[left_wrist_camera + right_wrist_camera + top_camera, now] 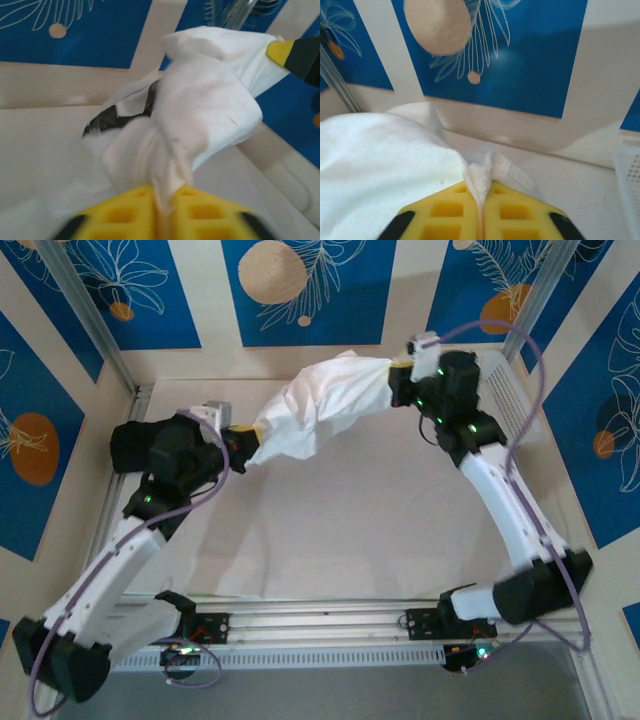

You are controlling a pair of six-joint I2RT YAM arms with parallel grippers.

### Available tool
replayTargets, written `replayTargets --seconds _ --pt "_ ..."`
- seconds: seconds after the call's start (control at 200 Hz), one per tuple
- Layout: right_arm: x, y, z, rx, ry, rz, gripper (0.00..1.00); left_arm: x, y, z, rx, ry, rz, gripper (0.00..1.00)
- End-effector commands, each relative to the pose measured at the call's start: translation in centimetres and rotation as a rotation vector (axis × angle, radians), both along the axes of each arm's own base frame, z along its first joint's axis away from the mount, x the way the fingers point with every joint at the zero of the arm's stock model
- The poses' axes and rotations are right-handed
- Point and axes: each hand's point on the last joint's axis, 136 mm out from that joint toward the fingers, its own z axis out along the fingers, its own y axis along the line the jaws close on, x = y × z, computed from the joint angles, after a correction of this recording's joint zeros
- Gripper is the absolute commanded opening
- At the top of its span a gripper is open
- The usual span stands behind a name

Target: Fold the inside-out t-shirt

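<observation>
We see our 2 arms bowed outward, reaching toward the far side of the table [350, 530], the left gripper [243, 446] and right gripper [399, 376] each clamped on 1 end of the white t-shirt [320, 405], which is bunched between them, its long axis running from near-left to far-right.
</observation>
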Motion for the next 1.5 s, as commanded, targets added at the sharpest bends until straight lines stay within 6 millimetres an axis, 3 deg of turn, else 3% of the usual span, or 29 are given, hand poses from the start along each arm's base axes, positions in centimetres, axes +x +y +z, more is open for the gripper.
replayTargets --seconds 0.0,0.115,0.175,0.255,0.37,0.485,0.58,0.76,0.965,1.095,1.2,1.31,1.435,1.495 --pt "-1.6 -0.1 -9.9 -0.012 0.232 0.000 0.25 -3.4 -0.7 -7.7 0.101 0.171 -0.097 0.39" --pt "-5.2 -3.1 -16.2 -0.063 0.373 -0.117 0.43 -6.3 0.3 -12.4 0.138 0.279 -0.111 0.61" --pt "-7.0 -3.3 -18.0 -0.050 0.414 -0.119 0.50 -6.7 1.2 -13.6 0.152 0.303 -0.073 0.68" --pt "-8.6 -2.2 -19.3 0.009 0.445 -0.071 0.60 -6.2 1.9 -14.2 0.151 0.310 -0.017 0.74" --pt "-9.2 0.8 -20.8 0.034 0.481 0.005 0.63 -4.4 1.0 -15.3 0.134 0.369 0.003 0.76" --pt "-8.9 4.2 -23.1 -0.034 0.545 0.063 0.65 -2.2 -0.9 -17.4 0.160 0.456 -0.017 0.75" --pt "-8.0 5.6 -25.2 -0.092 0.610 0.048 0.66 -0.4 -3.0 -18.7 0.233 0.472 -0.045 0.75" --pt "-5.6 3.8 -28.4 -0.128 0.712 -0.082 0.67 2.4 -6.8 -22.0 0.353 0.510 -0.100 0.76" --pt "-3.3 3.1 -30.3 -0.102 0.748 -0.108 0.67 4.9 -11.7 -24.1 0.379 0.539 -0.175 0.75" --pt "-2.3 3.2 -30.8 -0.083 0.754 -0.082 0.57 6.2 -13.6 -25.9 0.394 0.569 -0.200 0.73" --pt "-2.1 3.2 -30.8 -0.071 0.757 -0.065 0.36 7.3 -14.8 -27.0 0.400 0.594 -0.223 0.63" --pt "-2.3 2.9 -30.2 -0.064 0.741 -0.058 0.22 7.9 -15.8 -28.0 0.395 0.621 -0.240 0.46" --pt "-2.9 2.8 -28.6 -0.057 0.690 -0.030 0.08 9.1 -16.2 -26.9 0.375 0.592 -0.236 0.15" --pt "-3.2 2.8 -27.5 -0.045 0.656 -0.015 0.03 9.8 -16.1 -25.9 0.358 0.573 -0.232 0.06"
